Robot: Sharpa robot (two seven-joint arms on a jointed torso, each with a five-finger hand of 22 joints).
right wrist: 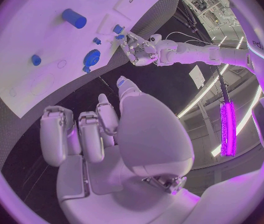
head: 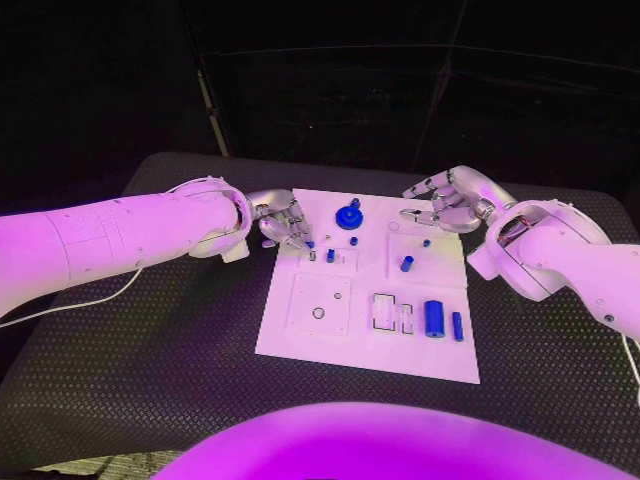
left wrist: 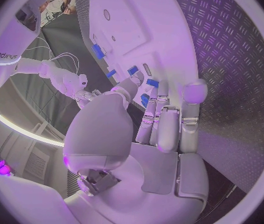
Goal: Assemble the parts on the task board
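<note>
The white task board lies in the middle of the table. On it are a blue gear, several small upright blue pegs and a blue cylinder lying near its right edge. My left hand is over the board's far left edge. Its thumb and fingertips close around a small blue part just above the board. My right hand hovers over the board's far right corner with its fingers curled in and nothing in them. The gear lies to the left of it.
The board has empty recesses: a round hole at the left and rectangular slots in the middle. A short blue pin lies beside the cylinder. Black ribbed table surrounds the board.
</note>
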